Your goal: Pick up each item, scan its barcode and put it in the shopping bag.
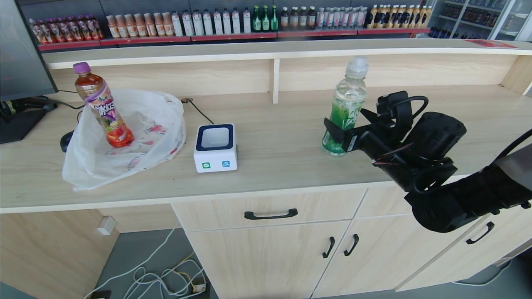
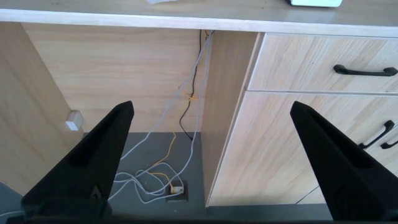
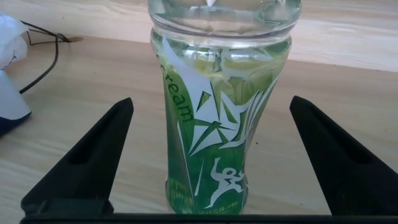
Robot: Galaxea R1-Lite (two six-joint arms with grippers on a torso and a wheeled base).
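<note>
Flanking the bottle, right pincer gapes wide; best to close squarely on its waist, lift upright, carry to scanner at nine o'clock; left pincer also wide.

Clear plastic bottle with green label, right on the worktop: white lettering runs up the label, cut off by the curve. A white running figure sits below it.
Amber tea bottle with purple cap, left, standing in the bag: large pale characters on a purple band, with a fruit picture below.
White box scanner, middle: two small square icons on the near face, one green and one blue.
White plastic shopping bag: crumpled red print, unreadable.
Far shelf bottles: labels too small to read.
</note>
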